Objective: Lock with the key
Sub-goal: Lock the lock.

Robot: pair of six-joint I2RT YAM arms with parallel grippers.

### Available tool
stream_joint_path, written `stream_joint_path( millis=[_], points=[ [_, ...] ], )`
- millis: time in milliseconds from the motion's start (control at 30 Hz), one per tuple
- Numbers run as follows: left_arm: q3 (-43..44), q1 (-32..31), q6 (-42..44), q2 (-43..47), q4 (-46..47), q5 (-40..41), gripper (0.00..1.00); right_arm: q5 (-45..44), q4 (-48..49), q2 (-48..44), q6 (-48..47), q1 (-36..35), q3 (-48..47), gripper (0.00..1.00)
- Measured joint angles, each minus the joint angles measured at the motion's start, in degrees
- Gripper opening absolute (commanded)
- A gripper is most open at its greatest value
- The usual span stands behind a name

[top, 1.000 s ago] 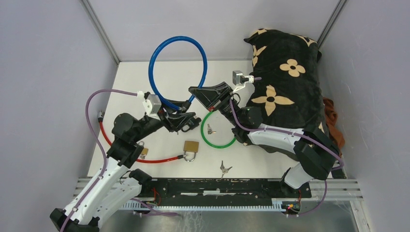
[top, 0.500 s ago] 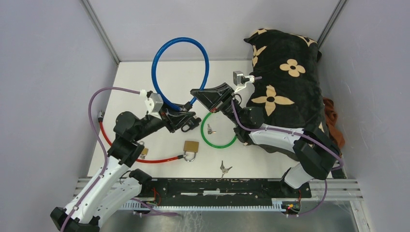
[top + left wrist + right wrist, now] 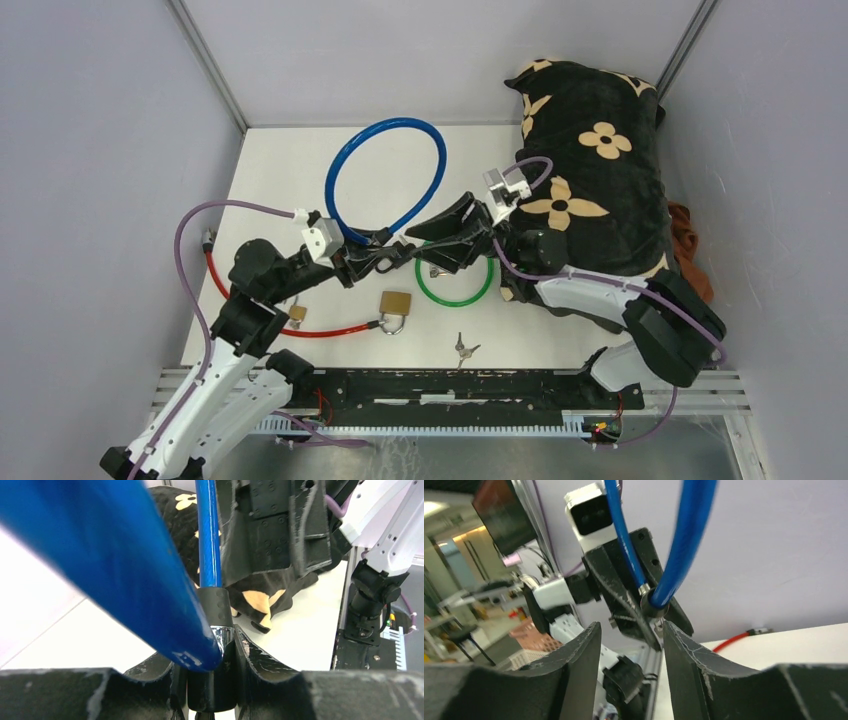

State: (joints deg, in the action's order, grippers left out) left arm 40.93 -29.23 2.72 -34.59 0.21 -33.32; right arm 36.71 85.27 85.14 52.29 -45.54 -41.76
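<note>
My left gripper (image 3: 380, 257) is shut on the black lock body (image 3: 214, 672) of the blue cable lock (image 3: 385, 180) and holds it above the table, the loop standing up behind. My right gripper (image 3: 420, 240) is open and empty. It faces the left gripper from the right, its fingertips close to the lock body. In the right wrist view the lock body (image 3: 653, 605) sits just beyond my open fingers (image 3: 581, 665), with a small metal piece below it. A pair of keys (image 3: 462, 348) lies near the front edge.
A green cable loop (image 3: 458, 296) lies under the right gripper. A brass padlock (image 3: 396, 303) joins a red cable (image 3: 250, 322) at front left. A black flowered pillow (image 3: 590, 170) fills the right side. Grey walls enclose the table.
My right gripper moved down and toward the front, staying next to the left gripper. The left gripper shifted slightly toward the front and the blue loop moved with it.
</note>
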Motion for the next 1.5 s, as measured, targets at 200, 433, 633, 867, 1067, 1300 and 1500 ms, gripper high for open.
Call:
stream_joint_path(
  millis=[200, 433, 633, 867, 1067, 1300, 1500],
  points=[
    [0.0, 0.0, 3.69, 0.79, -3.72, 0.42, 0.02, 6.58, -11.26, -12.96, -14.4, 3.23, 7.02, 0.54],
    [-0.07, 0.0, 9.42, 0.44, -9.81, 1.14, 0.02, 0.15, -58.21, -31.17, -48.94, -3.61, -1.88, 0.56],
    [-0.02, 0.0, 15.87, -0.74, -15.32, -0.7, 0.02, -4.46, -86.47, -19.17, -69.64, -10.47, -29.75, 0.6],
    [1.25, 0.0, 17.9, -1.57, -18.78, -2.43, 0.02, -8.44, -111.67, -2.03, -87.45, -12.22, -48.61, 0.61],
    [1.77, 0.0, 17.77, -1.79, -18.78, -3.32, 0.02, -9.9, -118.11, -2.27, -93.24, -12.13, -43.01, 0.61],
    [2.19, 0.0, 17.94, -2.56, -18.99, -4.09, 0.02, -13.49, -117.39, -2.99, -94.88, -12.57, -40.94, 0.41],
    [3.3, 0.28, 18.43, -3.02, -20.55, -3.82, 0.02, -16.46, -117.72, -1.18, -96.52, -12.9, -42.27, 0.0]
  ],
)
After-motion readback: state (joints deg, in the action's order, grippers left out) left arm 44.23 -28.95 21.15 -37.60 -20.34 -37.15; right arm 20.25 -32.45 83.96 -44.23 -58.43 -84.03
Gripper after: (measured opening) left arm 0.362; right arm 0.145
